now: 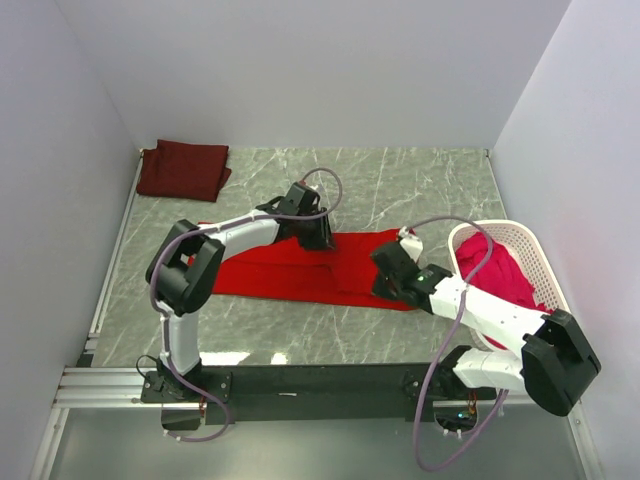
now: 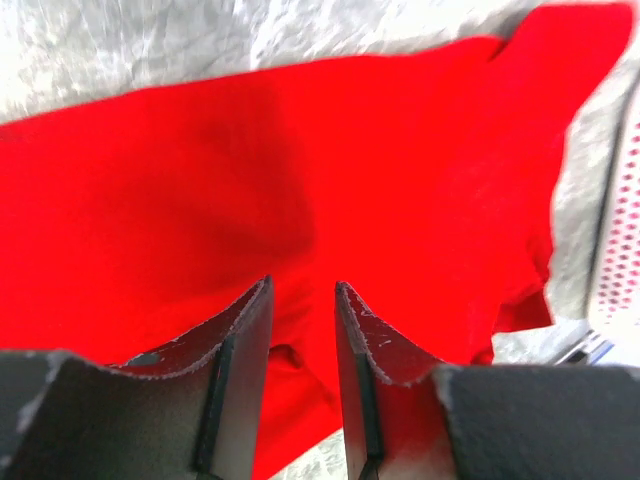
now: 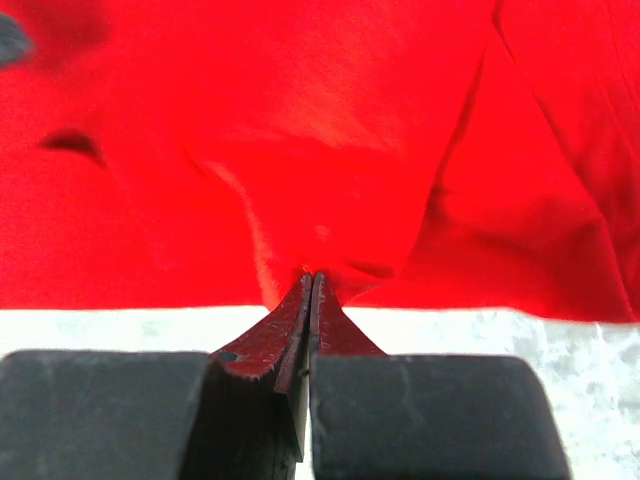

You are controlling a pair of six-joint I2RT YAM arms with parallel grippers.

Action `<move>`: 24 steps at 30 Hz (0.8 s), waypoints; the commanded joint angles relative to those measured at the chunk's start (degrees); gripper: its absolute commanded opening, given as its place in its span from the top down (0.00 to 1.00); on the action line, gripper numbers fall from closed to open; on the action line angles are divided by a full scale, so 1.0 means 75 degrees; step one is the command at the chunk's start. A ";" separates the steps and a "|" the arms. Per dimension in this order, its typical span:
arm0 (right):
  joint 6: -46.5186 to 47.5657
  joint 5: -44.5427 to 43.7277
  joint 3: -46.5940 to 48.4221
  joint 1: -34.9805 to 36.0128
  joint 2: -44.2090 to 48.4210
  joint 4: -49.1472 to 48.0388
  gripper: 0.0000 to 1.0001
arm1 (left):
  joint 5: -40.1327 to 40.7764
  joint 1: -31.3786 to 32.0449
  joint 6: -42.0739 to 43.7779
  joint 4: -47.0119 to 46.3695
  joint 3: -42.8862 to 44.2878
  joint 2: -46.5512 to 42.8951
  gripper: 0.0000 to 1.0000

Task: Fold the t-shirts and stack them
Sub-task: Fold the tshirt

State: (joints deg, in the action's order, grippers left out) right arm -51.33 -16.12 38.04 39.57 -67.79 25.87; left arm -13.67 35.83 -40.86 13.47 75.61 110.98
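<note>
Bright red cloth t-shirt (image 1: pixel 270 268) spread flat mid grey marbled table (image 1: pixel 420 185). Right gripper (image 3: pixel 310 275) clamped tight on its near hem, 4 o'clock. Left gripper (image 2: pixel 303 285) over far edge, jaws part-open, gripping nothing. Folded dark maroon t-shirt (image 1: pixel 183 168) at 11 o'clock. Pinkish-red shirts (image 1: pixel 505 275) in white perforated plastic basket (image 1: pixel 520 235), 3 o'clock.

A: Entry, all three views. Any text, label, brand, number or sign that can be read?
B: None. The red t-shirt (image 1: pixel 270 272) mid-table is plain cloth with no print.
A: Far-left corner, right edge?
B: The maroon t-shirt (image 1: pixel 183 169) and the white basket (image 1: pixel 530 240) carry nothing legible.
A: Wrist views?
B: Nothing readable there either.
</note>
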 commanded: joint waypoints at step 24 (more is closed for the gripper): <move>-0.0293 -0.0874 -0.0303 0.0091 0.0214 0.0336 0.83 | -0.0779 0.1233 -0.0364 -0.0648 -0.1773 -0.1063 0.51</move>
State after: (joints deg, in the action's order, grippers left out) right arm -53.91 -20.25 33.74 39.99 -66.70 28.21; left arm -16.95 43.77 -41.65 13.52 62.28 104.09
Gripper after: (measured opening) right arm 0.166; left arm 0.490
